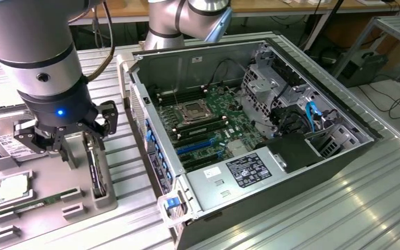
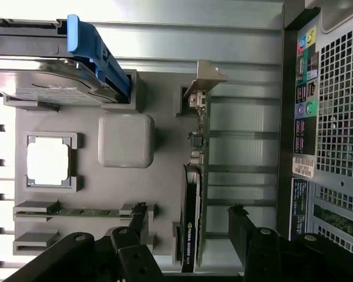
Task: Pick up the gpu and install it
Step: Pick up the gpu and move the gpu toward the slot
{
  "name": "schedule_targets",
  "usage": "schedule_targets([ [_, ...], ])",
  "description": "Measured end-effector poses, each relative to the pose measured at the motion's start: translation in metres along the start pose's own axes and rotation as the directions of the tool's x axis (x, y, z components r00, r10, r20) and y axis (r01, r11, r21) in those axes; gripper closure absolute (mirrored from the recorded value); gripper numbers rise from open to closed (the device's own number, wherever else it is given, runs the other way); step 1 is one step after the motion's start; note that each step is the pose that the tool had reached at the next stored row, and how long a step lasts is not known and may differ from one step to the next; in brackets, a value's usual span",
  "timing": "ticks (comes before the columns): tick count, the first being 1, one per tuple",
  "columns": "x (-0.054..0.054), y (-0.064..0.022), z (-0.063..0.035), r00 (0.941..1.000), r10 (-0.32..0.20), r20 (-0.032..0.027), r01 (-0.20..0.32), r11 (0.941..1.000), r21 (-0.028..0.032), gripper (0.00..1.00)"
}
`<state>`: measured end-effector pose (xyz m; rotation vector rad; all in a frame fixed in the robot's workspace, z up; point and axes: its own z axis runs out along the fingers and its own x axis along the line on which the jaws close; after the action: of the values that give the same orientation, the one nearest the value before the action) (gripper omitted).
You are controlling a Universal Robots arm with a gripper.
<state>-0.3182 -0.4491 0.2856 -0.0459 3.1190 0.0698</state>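
Starting at the exterior view's left, the silver hard drive (image 1: 2, 147) lies at the outer edge of the grey holder tray (image 1: 47, 221). Beside it the processor chip (image 1: 12, 187) and the slim green memory stick (image 1: 37, 202) each sit in their own recess. Next comes my end effector (image 1: 80, 148), hanging low over the tray with its fingers spread (I am gripping nothing). The gpu (image 1: 97, 174) stands on its long edge in a slot on the side of the tray nearest the computer. It shows as a narrow dark slab just below my finger on the exterior view's right.

From my wrist view, the gpu (image 2: 191, 223) runs between my two black fingers (image 2: 132, 235), with a gap showing on each side. Its pale metal bracket (image 2: 207, 76) is at the end away from them.

Further to the exterior view's right, the open computer case (image 1: 186, 62) lies on its side on the ribbed metal bench (image 1: 366, 203). Its motherboard (image 1: 203, 122) faces up, with blue slots (image 1: 193, 148) along the edge nearer the tray. The power supply (image 1: 245, 169) with its dark label fills the near corner
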Motion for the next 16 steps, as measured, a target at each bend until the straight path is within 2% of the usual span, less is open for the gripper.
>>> schedule_targets([
  [4, 0.000, 0.0005, 0.0072, 1.0000, 0.001, -0.0002, -0.001, 1.0000, 0.0000, 0.34],
  [8, 0.000, 0.0063, 0.0150, 1.0000, 0.001, -0.0001, -0.001, 1.0000, 0.0003, 0.34],
  [16, 0.000, 0.0059, 0.0293, 1.0000, 0.001, -0.0002, -0.001, 1.0000, 0.0005, 0.34],
])
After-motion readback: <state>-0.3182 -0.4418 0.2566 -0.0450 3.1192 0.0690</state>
